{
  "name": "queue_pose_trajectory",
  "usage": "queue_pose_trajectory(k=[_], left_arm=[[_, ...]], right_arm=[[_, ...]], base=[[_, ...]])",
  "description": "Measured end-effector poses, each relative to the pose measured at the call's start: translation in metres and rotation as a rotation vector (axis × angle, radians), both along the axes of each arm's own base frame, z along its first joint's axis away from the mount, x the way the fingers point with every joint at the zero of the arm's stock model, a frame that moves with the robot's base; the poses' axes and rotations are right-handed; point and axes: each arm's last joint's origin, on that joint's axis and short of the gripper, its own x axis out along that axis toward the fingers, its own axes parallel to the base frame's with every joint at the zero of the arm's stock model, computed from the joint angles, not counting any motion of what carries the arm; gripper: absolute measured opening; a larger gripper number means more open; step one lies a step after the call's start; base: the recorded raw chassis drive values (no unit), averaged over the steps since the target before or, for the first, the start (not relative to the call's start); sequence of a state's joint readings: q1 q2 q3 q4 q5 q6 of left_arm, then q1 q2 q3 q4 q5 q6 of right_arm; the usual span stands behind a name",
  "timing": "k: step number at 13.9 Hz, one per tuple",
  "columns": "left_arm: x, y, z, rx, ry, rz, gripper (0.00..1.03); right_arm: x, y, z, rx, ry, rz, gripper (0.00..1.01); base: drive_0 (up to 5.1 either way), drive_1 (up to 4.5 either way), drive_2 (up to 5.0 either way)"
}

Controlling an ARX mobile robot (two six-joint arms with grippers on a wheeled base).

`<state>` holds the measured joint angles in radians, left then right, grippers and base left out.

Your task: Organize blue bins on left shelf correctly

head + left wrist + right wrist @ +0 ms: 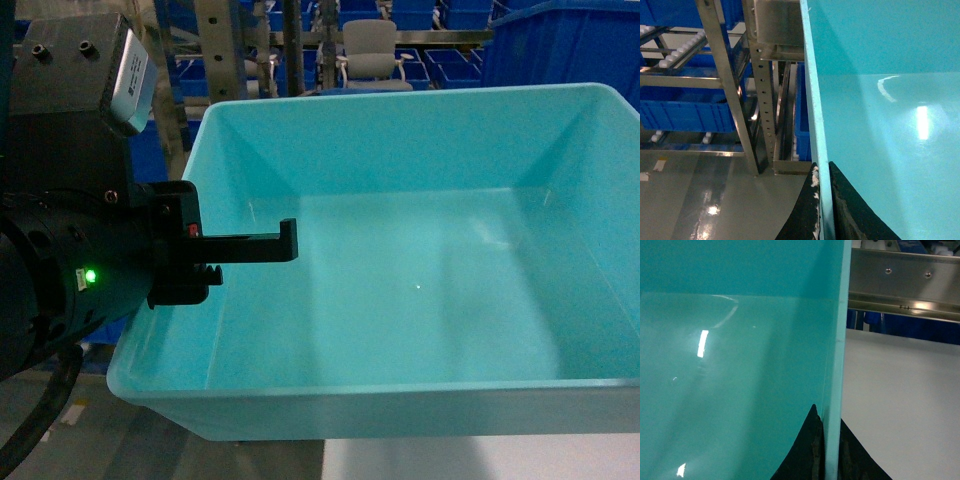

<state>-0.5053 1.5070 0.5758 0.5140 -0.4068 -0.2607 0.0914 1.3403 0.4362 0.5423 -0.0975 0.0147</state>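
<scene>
— Left gripper (822,210)?
— Clamped on the left wall of the turquoise bin (420,290); one black finger (802,215) outside the rim, the other inside, wall pinched between; in the head view, a black finger (255,245) reaching over the rim into the tub, green light lit on the arm body behind.

— Right gripper (830,455)?
— Pinching the opposite wall the same way; dark pads on either side of the pale rim edge; not visible in the head view, seen only from its own wrist camera.

— The bin itself?
— Light turquoise plastic, rectangular, shallow; smooth tapered walls, rolled rim, glossy floor with bright reflections; nothing inside; held level between both grippers, filling most of the head view.

— And around it?
— Just left of the bin, the steel shelf (725,85): shiny perforated uprights and rails, sloping tracks of small white rollers (677,50); royal-blue ribbed crates (685,112) sitting on its levels; glossy grey floor (700,195) below; on the right side, a pale flat surface (900,400) under the bin's edge and a steel rail (905,282) beyond; far back in the head view, more blue crates and a grey office chair (370,55).
</scene>
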Motion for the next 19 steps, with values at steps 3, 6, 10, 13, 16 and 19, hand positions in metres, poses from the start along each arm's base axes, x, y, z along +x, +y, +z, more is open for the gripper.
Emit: queue_pose_trajectory(k=[3,6,10,13,16,19], left_arm=[[0.0000,0.0000,-0.0001,0.000,0.001,0.000,0.02],[0.0000,0.0000,0.0001,0.000,-0.001,0.000,0.02],[0.0001,0.0001,0.0001,0.000,-0.001,0.000,0.02],[0.0000,0.0000,0.0000,0.000,0.000,0.000,0.02],[-0.0001,-0.0003,0.0000,-0.001,0.001,-0.004,0.02],[0.0001,0.0001,0.0001,-0.001,-0.001,0.000,0.02]], right_arm=[[0.0001,0.0000,0.0002,0.000,-0.002,0.000,0.02],[0.0001,0.0000,0.0001,0.000,-0.002,0.000,0.02],[0.0001,0.0000,0.0003,0.001,-0.003,0.000,0.02],[0.0001,0.0000,0.0003,0.000,-0.003,0.000,0.02],[0.0000,-0.0001,0.0000,0.000,0.000,0.000,0.02],[0.0001,0.0000,0.0003,0.000,-0.004,0.000,0.02]], base=[[-4.8,2.65,2.7],[-4.8,2.65,2.7],[-4.8,2.65,2.7],[-4.8,2.65,2.7],[-4.8,2.65,2.7],[-4.8,2.65,2.7]])
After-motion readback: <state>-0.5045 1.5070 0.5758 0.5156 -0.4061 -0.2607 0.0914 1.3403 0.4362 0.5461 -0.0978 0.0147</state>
